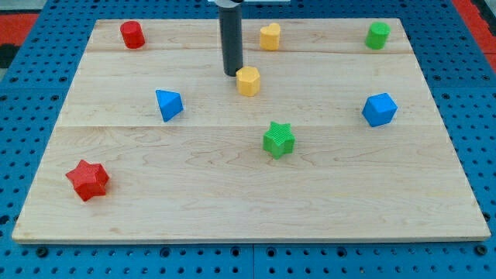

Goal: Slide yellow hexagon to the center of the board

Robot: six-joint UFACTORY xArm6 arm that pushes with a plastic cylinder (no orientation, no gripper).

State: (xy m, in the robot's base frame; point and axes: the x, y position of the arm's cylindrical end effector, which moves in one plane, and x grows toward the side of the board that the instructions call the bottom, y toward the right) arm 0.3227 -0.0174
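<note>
Blue pegboard rings a pale wooden table [232, 194], and the blocks are scattered wide across it. Starting at the left edge: a red star [87, 180] sits down near the bottom-left corner, and a red cylinder-like block [132, 35] sits up by the top-left corner, both well out of play. Moving in, a blue triangular block [168, 105] lies left of the middle.

Now the action: my tip [232, 73] is planted on the table just beside the yellow hexagon [248, 80], on its upper-left side, touching or very nearly so. There's no claw on this rig, so nothing opens or closes and nothing is held; the rod can only shove. That placement makes sense to me: the hexagon sits above the table's center, toward the top edge, so contact from behind and above would drive it down toward the middle.

Further along, a second yellow block [270, 36], shape unclear, rests by the top edge, and a green star [279, 139] sits just right of center, close to the likely path, so watch for a nudge there. Out right, a blue cube-like block [379, 109] is near the right edge and a green block [377, 35] is by the top-right corner.
</note>
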